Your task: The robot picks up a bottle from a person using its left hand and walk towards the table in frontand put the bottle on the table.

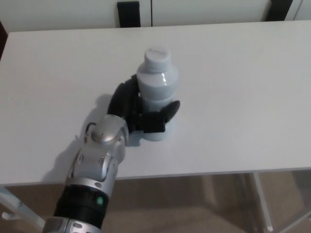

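A white plastic bottle (156, 82) with a white cap stands upright over the white table (233, 97), near its middle. My left hand (138, 109) is wrapped around the bottle's lower half, black fingers at its left side and thumb across its front. The silver forearm comes up from the lower left. Whether the bottle's base rests on the tabletop is unclear from above. My right hand does not show.
The table's near edge (204, 172) runs across the lower picture, with floor and a table leg (260, 199) beneath. Behind the far edge are a white wall and a dark object (128, 13).
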